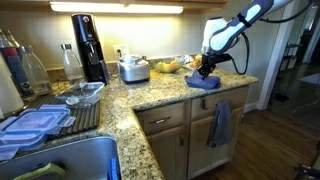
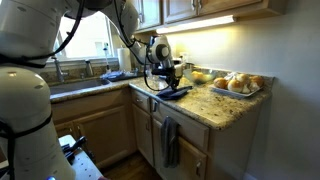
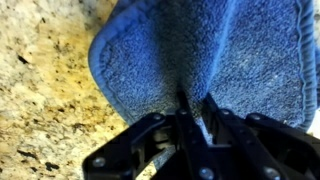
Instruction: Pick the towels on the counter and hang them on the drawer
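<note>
Scanning the speckled table (image 1: 150, 95), we see one towel (image 1: 220, 122) already draped over the drawer (image 1: 238, 97), so we judge the job half done. The second towel (image 3: 210, 50) lies at the table's front edge, the end effector (image 3: 195, 108) pinching a raised fold of it; lifting and hanging remain. Its fingertips sink into pile, and the drawer's handle is too small to discern.

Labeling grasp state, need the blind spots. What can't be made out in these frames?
- Wrist view: whether the gripper is pinching the counter towel. Its tips are dark and blurred against the cloth.
- Wrist view: that towel's far end, cut off by the top edge.
- Both exterior views: what the hung towel hangs from. The cloth covers it, and the detail is too small.
</note>
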`<state>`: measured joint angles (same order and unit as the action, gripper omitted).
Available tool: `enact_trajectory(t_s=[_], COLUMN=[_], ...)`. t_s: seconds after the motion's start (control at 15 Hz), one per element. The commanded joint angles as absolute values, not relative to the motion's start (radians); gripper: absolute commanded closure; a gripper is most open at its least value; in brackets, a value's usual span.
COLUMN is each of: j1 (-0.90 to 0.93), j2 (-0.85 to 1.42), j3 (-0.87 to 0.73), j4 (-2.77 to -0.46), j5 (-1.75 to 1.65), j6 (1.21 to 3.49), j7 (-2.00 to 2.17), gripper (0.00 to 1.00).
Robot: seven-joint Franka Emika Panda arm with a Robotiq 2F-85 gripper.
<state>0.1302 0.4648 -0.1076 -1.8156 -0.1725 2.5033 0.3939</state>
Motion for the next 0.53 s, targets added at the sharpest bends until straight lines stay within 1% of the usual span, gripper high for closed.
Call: enact_trajectory(t_s=[0.0, 0.07, 0.13, 0.2, 0.47], j1=[0.152, 0.148, 0.151, 0.149, 0.148], j2=[0.427, 0.423, 0.423, 0.422, 0.429], j3=[-0.13, -0.126, -0.13, -0.127, -0.133], j4=[-1.837, -1.835, -1.83, -1.821, -1.771], j5=[-0.197, -0.189, -0.195, -0.189, -0.196], j6=[2.48, 2.476, 2.475, 2.461, 2.435], j7=[0.436, 0.432, 0.438, 0.437, 0.447], gripper=[0.96, 0.66, 0.66, 0.62, 0.36])
